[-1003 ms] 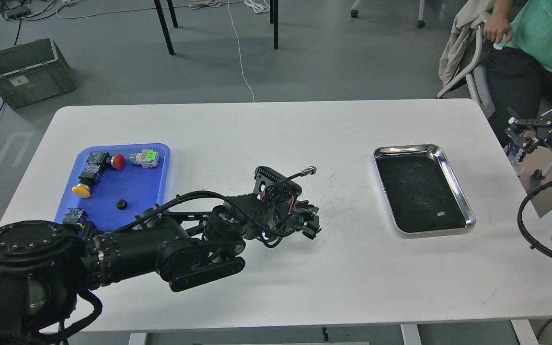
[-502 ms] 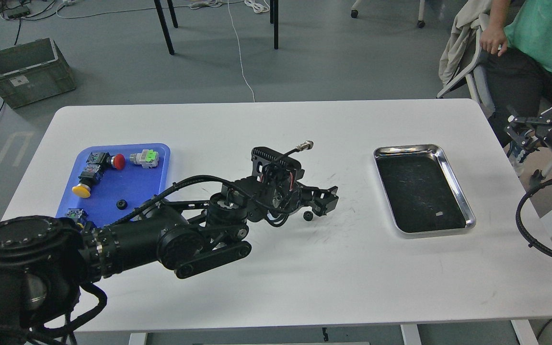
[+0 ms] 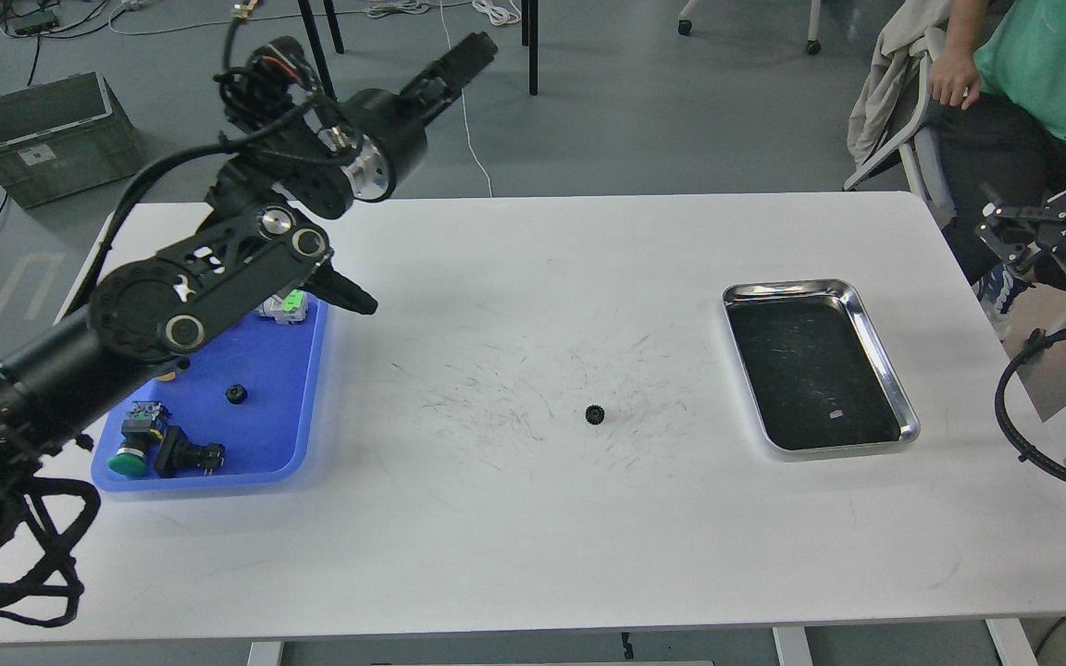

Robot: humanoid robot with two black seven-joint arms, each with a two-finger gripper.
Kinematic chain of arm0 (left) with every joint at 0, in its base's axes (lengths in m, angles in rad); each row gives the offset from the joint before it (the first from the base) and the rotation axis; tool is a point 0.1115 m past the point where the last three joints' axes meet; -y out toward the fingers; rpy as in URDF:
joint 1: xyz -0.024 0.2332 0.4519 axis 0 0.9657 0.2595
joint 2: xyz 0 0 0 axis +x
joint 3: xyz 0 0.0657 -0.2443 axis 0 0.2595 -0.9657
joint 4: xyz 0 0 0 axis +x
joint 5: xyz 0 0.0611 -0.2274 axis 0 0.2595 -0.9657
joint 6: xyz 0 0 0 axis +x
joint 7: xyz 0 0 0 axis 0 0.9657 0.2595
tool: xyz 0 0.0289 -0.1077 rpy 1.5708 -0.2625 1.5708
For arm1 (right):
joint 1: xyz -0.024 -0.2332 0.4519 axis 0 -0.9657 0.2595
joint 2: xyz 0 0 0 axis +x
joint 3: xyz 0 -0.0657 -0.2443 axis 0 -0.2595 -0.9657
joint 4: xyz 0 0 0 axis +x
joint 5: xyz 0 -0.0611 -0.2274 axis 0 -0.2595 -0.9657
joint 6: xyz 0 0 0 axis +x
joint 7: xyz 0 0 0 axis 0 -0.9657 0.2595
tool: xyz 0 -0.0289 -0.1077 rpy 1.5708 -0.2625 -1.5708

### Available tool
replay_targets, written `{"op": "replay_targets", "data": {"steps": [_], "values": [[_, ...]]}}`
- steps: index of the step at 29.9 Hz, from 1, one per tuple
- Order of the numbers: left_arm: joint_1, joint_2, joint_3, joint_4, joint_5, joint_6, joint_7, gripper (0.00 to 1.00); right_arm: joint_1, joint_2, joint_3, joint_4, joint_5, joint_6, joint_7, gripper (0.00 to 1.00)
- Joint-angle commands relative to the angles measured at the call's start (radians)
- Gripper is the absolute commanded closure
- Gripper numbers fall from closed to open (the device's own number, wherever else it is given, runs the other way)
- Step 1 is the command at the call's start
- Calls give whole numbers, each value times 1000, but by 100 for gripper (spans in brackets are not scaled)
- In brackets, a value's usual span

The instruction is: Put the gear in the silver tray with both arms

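Note:
A small black gear [image 3: 595,414] lies alone on the white table, left of the silver tray [image 3: 787,289], whose dark scratched floor holds nothing but a small pale speck. My left arm is raised high over the table's back left. Its gripper [image 3: 466,51] points up and to the right, far from the gear, and its fingers show as one dark shape. My right gripper [image 3: 1007,242] hangs off the table's right edge, beyond the silver tray, small and dark.
A blue plastic tray [image 3: 265,370] at the left holds a second small black gear [image 3: 235,394], a green push button [image 3: 129,460] and other switches. A seated person [image 3: 1042,74] is at the back right. A grey crate [image 3: 52,139] stands on the floor.
My left gripper opened and left the gear on the table, then the arm swung up and back to the left, away from it. The right arm has barely moved.

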Motion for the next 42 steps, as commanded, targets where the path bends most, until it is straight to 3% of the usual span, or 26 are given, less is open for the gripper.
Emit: {"op": "replay_targets", "data": {"steps": [1, 7, 9, 12, 16, 22, 27, 34, 38, 42], "values": [[46, 104, -32, -9, -213, 90, -62, 2, 5, 0, 2, 4, 0, 4, 1, 1], [226, 154, -139, 5, -441, 107, -204, 2, 5, 2, 38, 12, 0, 10, 5, 1], [311, 141, -235, 8, -465, 103, -228, 2, 5, -4, 35, 45, -1, 11, 5, 1], [430, 92, -389, 8, -505, 46, -230, 2, 16, -21, 32, 164, -8, 10, 3, 1], [522, 42, -461, 7, -516, -31, -247, 2, 82, -75, 11, 358, -108, -4, -2, 1], [534, 26, -547, 46, -554, -84, -271, 2, 186, -77, -64, 564, -481, -78, -26, 1], [524, 13, -575, 122, -580, -180, -273, 2, 220, -77, -159, 691, -800, -76, -86, 1], [534, 25, -556, 129, -568, -183, -322, 2, 215, -3, -277, 746, -1275, -93, -126, 1], [536, 29, -555, 129, -559, -183, -325, 2, 218, 89, -421, 762, -1555, -93, -132, 1], [536, 29, -555, 128, -547, -183, -323, 2, 218, 141, -508, 757, -1666, -87, -132, 1]]}}
